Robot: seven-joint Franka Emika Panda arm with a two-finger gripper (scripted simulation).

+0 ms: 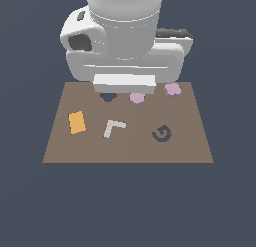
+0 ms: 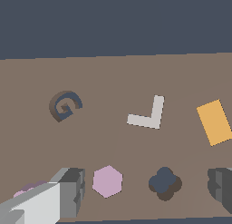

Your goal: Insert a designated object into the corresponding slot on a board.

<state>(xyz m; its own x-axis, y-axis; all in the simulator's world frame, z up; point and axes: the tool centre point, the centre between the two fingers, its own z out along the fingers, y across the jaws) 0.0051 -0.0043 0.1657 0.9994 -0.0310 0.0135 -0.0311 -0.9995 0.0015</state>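
Note:
The brown board (image 1: 60,151) lies flat under my arm. The pale pink-purple lobed block (image 1: 172,89) sits near the board's far edge, toward the exterior view's right. In the wrist view only a sliver of it (image 2: 28,189) shows behind one finger (image 2: 68,193). The dark lobed slot (image 1: 107,96) is near the far edge, left of the pink disc (image 1: 137,97). My gripper (image 2: 145,187) is open and empty above the board. In the wrist view the slot (image 2: 165,183) and the disc (image 2: 108,181) lie between its fingers. The block lies outside them.
An orange rectangle (image 1: 77,122), a white L (image 1: 114,128) and a dark spiral (image 1: 162,133) lie on the board's near half. They also show in the wrist view: rectangle (image 2: 215,122), L (image 2: 148,115), spiral (image 2: 65,105). The arm's body (image 1: 125,36) hides the middle of the board's far edge.

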